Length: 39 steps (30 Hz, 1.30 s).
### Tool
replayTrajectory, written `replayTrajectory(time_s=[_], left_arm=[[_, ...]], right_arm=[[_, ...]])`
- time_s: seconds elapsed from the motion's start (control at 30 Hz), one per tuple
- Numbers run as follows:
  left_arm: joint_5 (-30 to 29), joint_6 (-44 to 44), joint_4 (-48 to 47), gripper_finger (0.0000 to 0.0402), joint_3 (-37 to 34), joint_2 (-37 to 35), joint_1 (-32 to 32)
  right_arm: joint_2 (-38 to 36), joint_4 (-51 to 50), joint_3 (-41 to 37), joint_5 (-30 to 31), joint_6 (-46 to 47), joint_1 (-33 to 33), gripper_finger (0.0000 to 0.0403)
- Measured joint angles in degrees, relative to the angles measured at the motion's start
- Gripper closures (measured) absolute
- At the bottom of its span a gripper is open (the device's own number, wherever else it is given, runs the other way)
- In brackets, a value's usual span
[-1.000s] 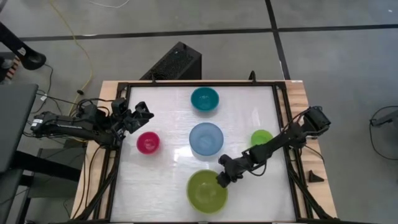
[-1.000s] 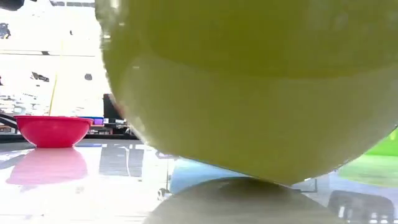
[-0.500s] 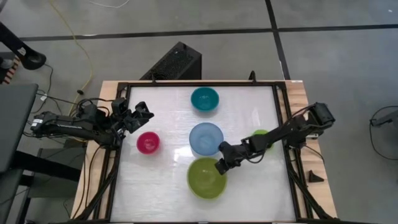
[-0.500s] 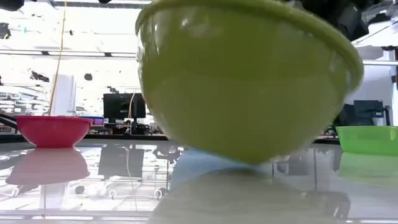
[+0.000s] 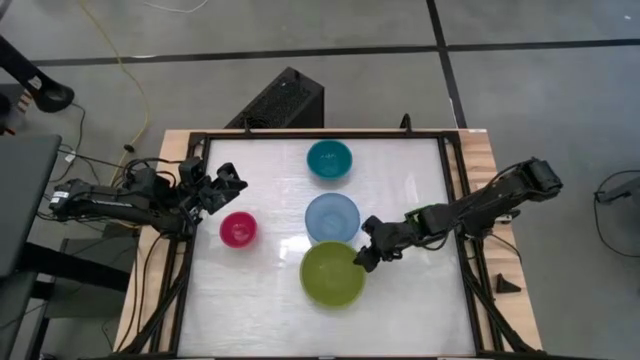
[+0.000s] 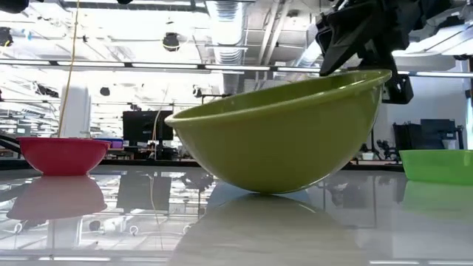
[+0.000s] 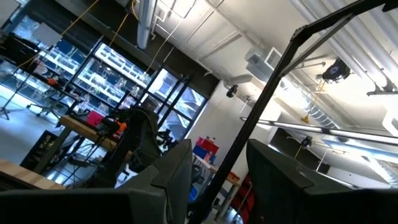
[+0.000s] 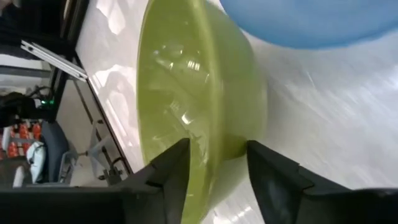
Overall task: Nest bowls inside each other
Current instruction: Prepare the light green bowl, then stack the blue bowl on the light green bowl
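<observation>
The large olive-green bowl (image 5: 332,273) sits on its bottom near the table's front, tilted, with its right rim raised (image 6: 373,76). My right gripper (image 5: 362,258) stands open at that rim, one finger inside the bowl and one outside (image 8: 217,152). Just beyond is the light blue bowl (image 5: 332,218), and the teal bowl (image 5: 329,159) is at the far edge. The magenta bowl (image 5: 238,229) sits at the left. The small green bowl (image 6: 440,164) shows at the right, mostly under the right arm. My left gripper (image 5: 232,184) waits open at the left edge, pointing upward. My right gripper straddles the olive bowl's right rim (image 8: 211,180), slanting down from the table's right. There is a gap on either side of the rim, so I cannot tell whether a finger touches it. The bowl's bottom is on the table and the rim side by the fingers is raised.
A black frame (image 5: 452,200) runs round the white tabletop. The olive bowl's far rim nearly meets the light blue bowl. Bare tabletop lies at the near left and near right corners.
My right gripper has gone up and toward the table's far side, taking the olive bowl's rim along. The bowl has moved from the front edge toward the light blue bowl, steeply tipped at first, and now rests on its bottom, less tilted.
</observation>
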Motion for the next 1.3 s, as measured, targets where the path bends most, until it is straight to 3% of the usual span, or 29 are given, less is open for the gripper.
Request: replayTrajectory(time_s=[0.3, 0.47, 0.7, 0.97, 1.13, 1.23, 1.3], left_arm=[[-0.89, 0.27, 0.02, 0.026, 0.01, -0.02, 0.0], [-0.92, 0.01, 0.0, 0.026, 0.02, 0.0, 0.0], [-1.04, 0.54, 0.02, 0.026, 0.02, 0.13, 0.0], [-1.29, 0.69, 0.02, 0.026, 0.02, 0.14, -0.02], [-1.27, 0.54, 0.22, 0.026, 0.02, 0.13, -0.02], [-1.27, 0.41, 0.24, 0.026, 0.02, 0.13, -0.02], [-1.27, 0.33, 0.33, 0.026, 0.02, 0.14, -0.02]], right_arm=[[-1.24, 3.28, 0.0, 1.22, -0.11, -0.2, 0.0185], [-3.9, -4.46, 0.02, 5.39, 1.99, -2.71, 0.0185], [-4.23, -12.89, 0.0, 5.39, 3.95, -11.19, 0.0185], [1.58, -7.76, 0.0, -1.89, 0.67, -22.09, 0.0184], [8.75, -6.78, 0.0, -8.4, 0.71, -25.35, 0.019], [12.56, -3.59, 0.0, -11.73, -1.86, -25.66, 0.0215], [13.8, -1.39, 0.0, -11.7, -2.1, -25.25, 0.0253]])
